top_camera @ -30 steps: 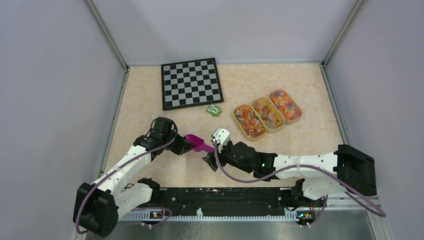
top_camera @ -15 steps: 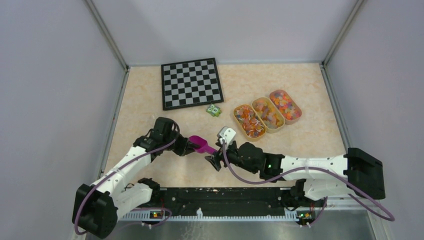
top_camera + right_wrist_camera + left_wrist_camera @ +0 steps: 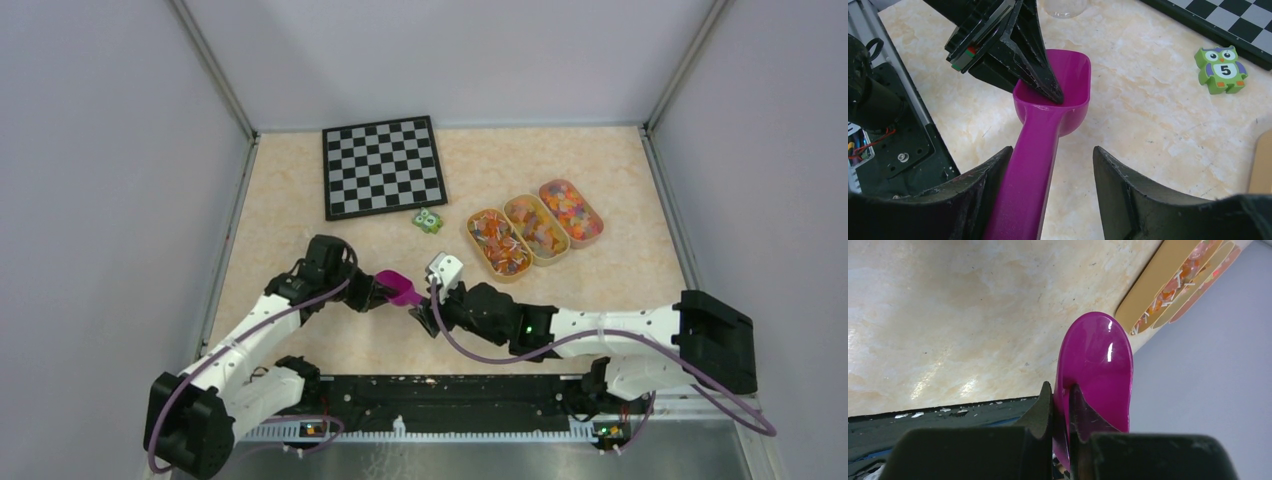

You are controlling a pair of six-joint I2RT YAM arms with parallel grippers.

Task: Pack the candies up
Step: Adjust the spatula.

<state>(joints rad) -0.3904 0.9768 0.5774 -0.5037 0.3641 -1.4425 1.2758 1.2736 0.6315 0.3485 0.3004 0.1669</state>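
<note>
Left end effector: clamped shut on magenta scoop bowl wall, presenting handle for handover.
Right end effector: part open astride handle, not clamped yet.
Candies: in three tan trays, far right on desk.

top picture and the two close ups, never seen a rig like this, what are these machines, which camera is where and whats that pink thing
Two robot arms are bolted at the near edge of a table. The wide picture looks down from above. The other two come from a camera on each wrist, so each shows that arm's own fingers. On the table lie a chessboard, a green owl block and three trays of candies. The pink thing is an empty scoop. The left gripper is shut on the wall of its bowl. The right gripper is open, with a finger on either side of the handle.
</note>
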